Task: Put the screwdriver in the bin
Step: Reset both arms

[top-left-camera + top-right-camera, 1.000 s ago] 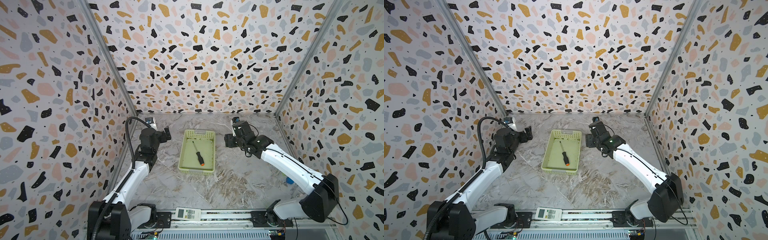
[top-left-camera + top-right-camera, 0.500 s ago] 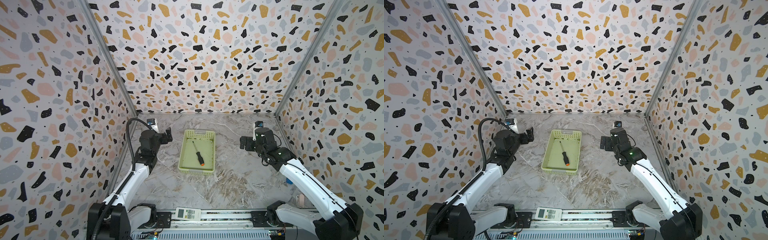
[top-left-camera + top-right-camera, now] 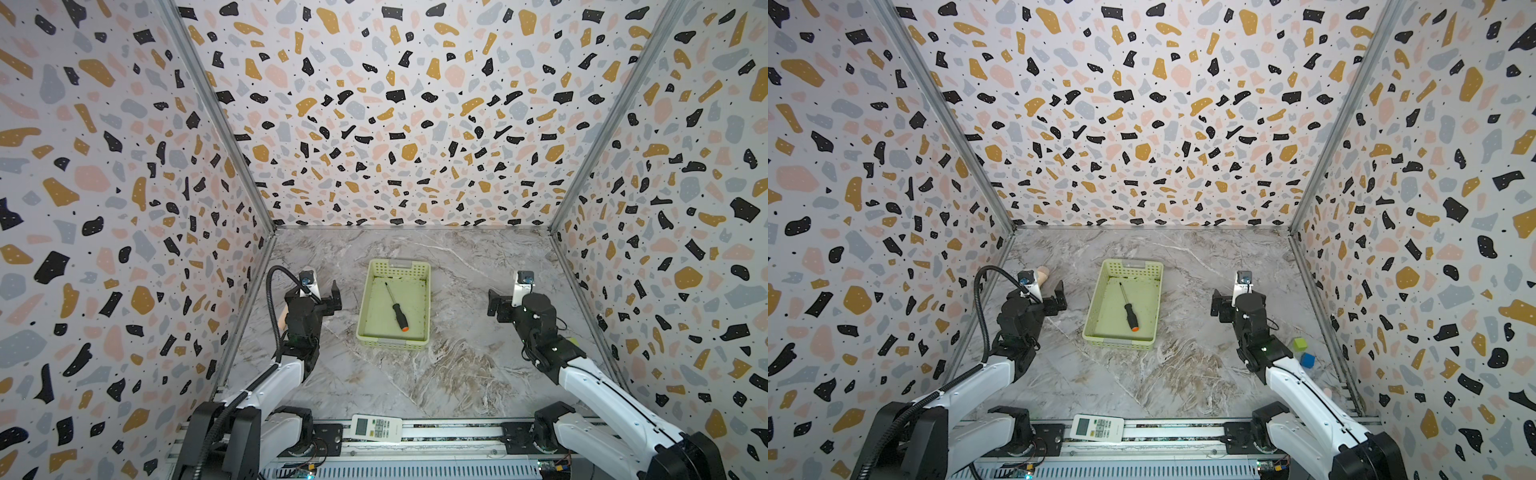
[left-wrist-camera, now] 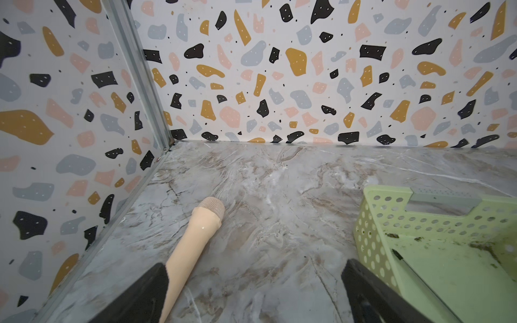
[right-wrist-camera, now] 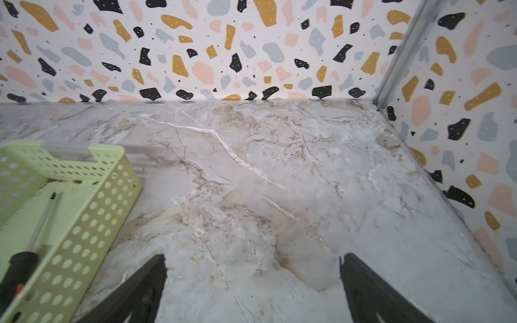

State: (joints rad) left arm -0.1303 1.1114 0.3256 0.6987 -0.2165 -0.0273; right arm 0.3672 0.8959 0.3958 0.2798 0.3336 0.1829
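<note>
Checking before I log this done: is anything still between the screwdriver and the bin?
Nothing visible. The screwdriver already lies flat on the floor of the bin, inside its walls. Both end effectors are open and away from it.

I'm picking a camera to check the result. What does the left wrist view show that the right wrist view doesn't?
Only the left wrist view shows the tan stick lying on the table beside the bin. Only the right wrist view shows the screwdriver's black handle in the bin; the left shows just the dark tip and metal shaft. Both share the bin, the marble table and a wide-open, empty claw.
</note>
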